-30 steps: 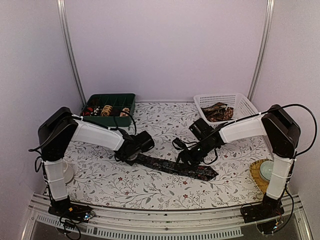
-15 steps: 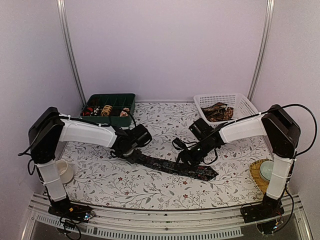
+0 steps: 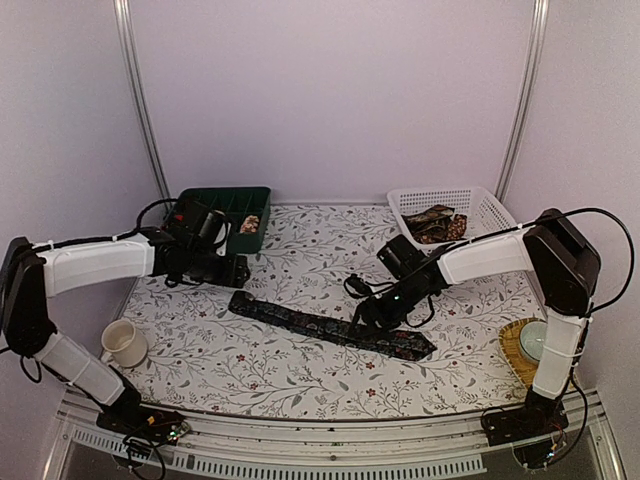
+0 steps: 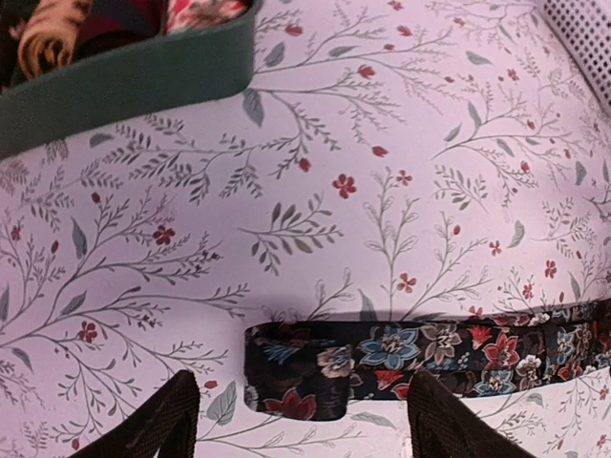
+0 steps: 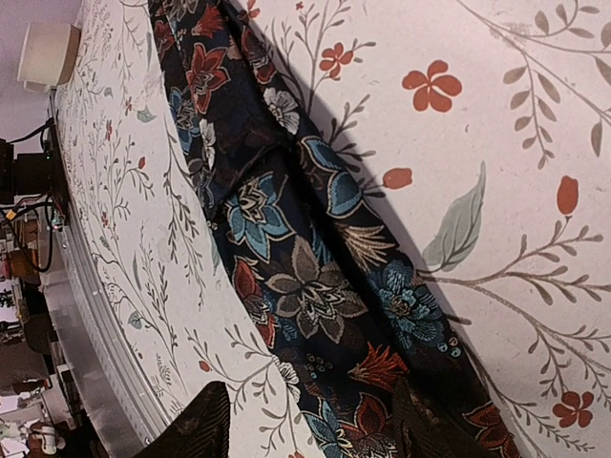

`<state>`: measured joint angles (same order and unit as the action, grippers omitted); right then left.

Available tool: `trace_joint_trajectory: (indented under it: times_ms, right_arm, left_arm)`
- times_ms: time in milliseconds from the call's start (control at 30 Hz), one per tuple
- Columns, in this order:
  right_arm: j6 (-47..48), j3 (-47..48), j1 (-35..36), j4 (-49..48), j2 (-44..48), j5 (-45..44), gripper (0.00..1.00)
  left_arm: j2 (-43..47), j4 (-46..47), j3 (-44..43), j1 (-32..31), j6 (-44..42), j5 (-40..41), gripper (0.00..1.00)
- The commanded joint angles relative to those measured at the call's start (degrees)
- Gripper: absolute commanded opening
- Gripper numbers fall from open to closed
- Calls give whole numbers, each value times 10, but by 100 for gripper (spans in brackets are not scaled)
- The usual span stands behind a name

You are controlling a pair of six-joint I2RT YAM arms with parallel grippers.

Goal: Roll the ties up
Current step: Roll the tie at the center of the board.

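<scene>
Top external: one tie [image 3: 330, 328] lies flat across mid-table, its narrow end toward 9 o'clock and its wide end toward 4 o'clock. The left gripper [image 3: 232, 272] hangs at 11 o'clock of the narrow end, near the tray [image 3: 245, 192]. The right gripper [image 3: 370, 316] sits over the wide half.

Left wrist: fingers [image 4: 175, 425] are spread and pinch nothing; the folded tip lies at 6 o'clock.

Right wrist: the claw is spread over the cloth, gripping nothing.

Risk: with no grip on it, the fold could flop open and start a loose roll.
</scene>
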<state>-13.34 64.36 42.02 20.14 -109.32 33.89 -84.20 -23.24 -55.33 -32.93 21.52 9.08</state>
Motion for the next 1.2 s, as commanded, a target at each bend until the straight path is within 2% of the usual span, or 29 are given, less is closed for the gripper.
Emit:
trace_joint_trajectory:
  times_ms: [0, 167, 433, 1167]
  right_arm:
    - [10, 3, 2, 16, -29, -27, 58]
    - [11, 3, 2, 15, -31, -25, 58]
    - [12, -2, 2, 15, -30, -28, 58]
    - [15, -1, 2, 15, -31, -24, 57]
  left_arm:
    - [41, 79, 87, 80, 60, -168, 74]
    - [54, 178, 169, 151, 97, -289, 74]
    - [2, 276, 206, 195, 127, -372, 71]
    - [-83, 253, 195, 188, 110, -333, 62]
